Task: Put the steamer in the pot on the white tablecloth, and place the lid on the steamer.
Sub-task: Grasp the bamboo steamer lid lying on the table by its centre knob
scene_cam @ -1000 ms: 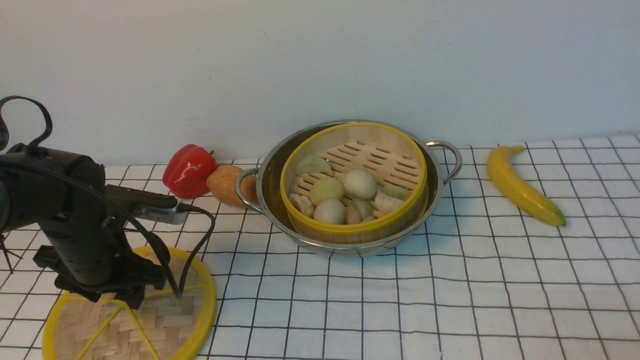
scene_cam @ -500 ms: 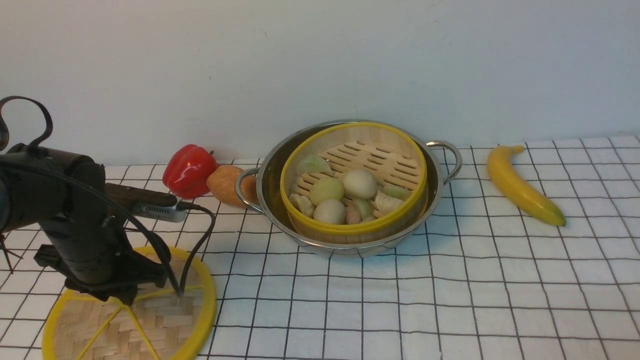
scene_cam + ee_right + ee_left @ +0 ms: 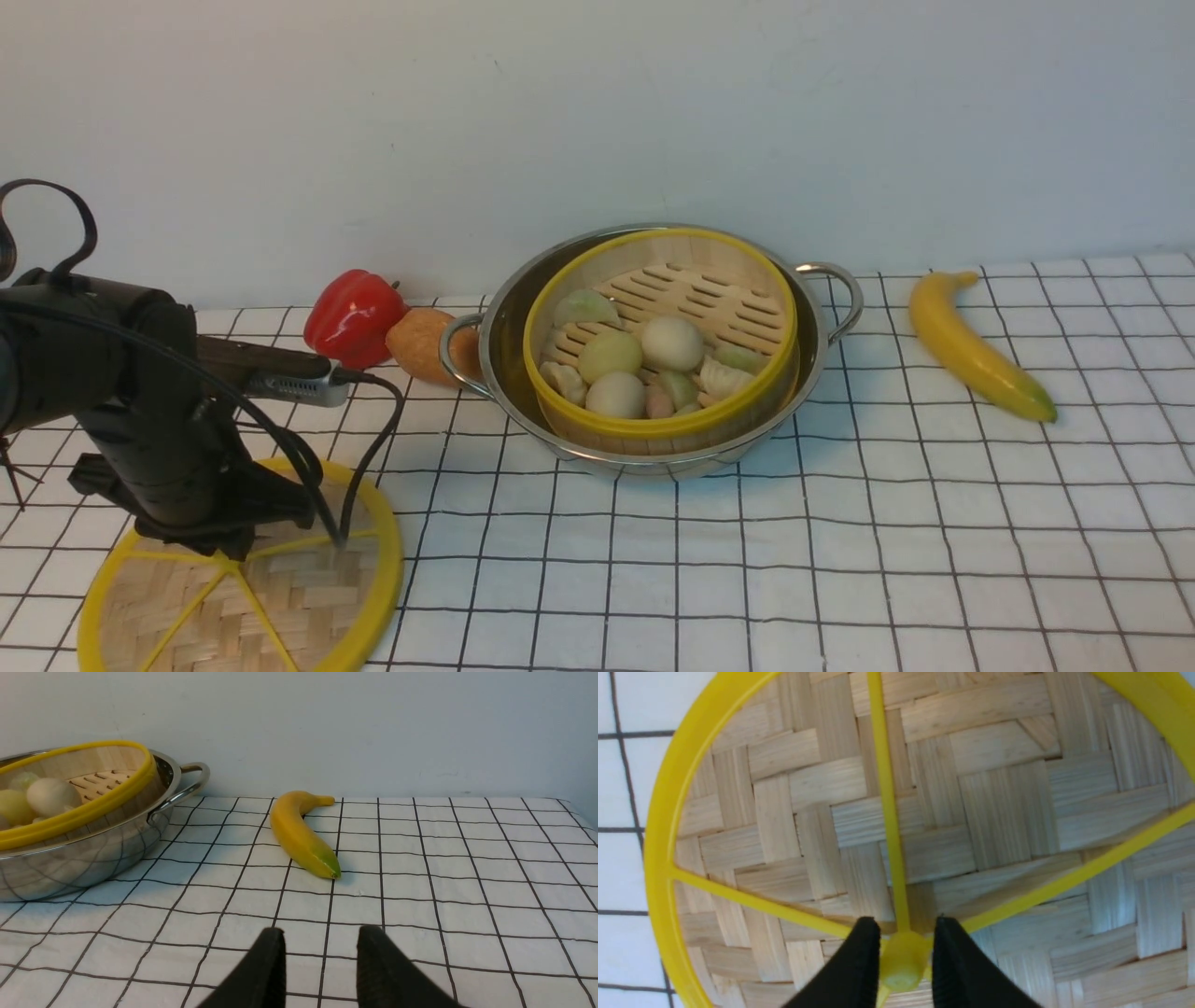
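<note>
The wide, shiny steel pot (image 3: 644, 464) with two loop handles sits on the white tablecloth (image 3: 840, 541) with thin black squares, close to the back wall. Inside the pot sits the round bamboo steamer (image 3: 653, 427) with a yellow rim. It leans a little, and pale buns and dumplings (image 3: 670, 343) lie on its slatted floor. The flat woven bamboo lid (image 3: 308, 597), with a thick yellow rim and yellow spokes, lies on the cloth at the front left, well apart from the pot. The black left arm (image 3: 140, 420) reaches down over it. In the left wrist view, the left gripper (image 3: 904, 921) has its two black fingers (image 3: 864, 961) on either side of the little yellow knob (image 3: 903, 963) in the middle of the lid — the jaws are easing open around that knob. The right gripper (image 3: 317, 952) is held well above the bare cloth on the right side, and its jaws stand apart with nothing between them. A yellow banana (image 3: 976, 345) lies to the right of the pot, not touching it. A red bell pepper (image 3: 353, 317) and a round orange-brown fruit (image 3: 420, 345) sit to the left — the fruit is just beside the pot's left handle.
</note>
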Controlling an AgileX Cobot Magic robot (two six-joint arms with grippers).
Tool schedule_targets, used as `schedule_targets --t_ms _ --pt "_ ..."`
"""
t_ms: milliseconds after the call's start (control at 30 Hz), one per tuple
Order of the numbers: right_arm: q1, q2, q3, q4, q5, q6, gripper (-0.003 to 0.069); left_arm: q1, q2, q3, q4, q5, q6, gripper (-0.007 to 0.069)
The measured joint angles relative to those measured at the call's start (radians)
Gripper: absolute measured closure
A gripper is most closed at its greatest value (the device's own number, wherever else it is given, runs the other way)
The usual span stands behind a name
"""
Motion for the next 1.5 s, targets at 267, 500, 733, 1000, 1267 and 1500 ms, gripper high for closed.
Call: schedule_targets --t_ms 267,500,733,1000,1267,1500 --pt "0.000 0.000 0.000 0.000 0.000 0.000 0.0419 0.000 0.000 0.000 -0.010 0.013 -0.016 0.0315" --pt "0.000 0.000 0.000 0.000 0.000 0.008 0.0419 0.000 0.000 0.000 -0.010 0.013 -0.068 0.0356" --pt "0.000 0.000 0.000 0.001 0.000 0.023 0.0419 0.000 0.001 0.000 -0.010 0.035 -0.084 0.0389" --pt "0.000 0.000 0.000 0.001 0.000 0.027 0.0419 0.003 0.024 0.000 -0.010 0.046 -0.110 0.0382" --pt "0.000 0.000 0.000 0.001 0.000 0.027 0.0419 0.003 0.029 -0.001 -0.004 0.045 -0.110 0.0472" --pt "0.000 0.000 0.000 0.001 0.000 0.027 0.0419 0.003 0.029 -0.015 0.003 0.078 -0.079 0.0504"
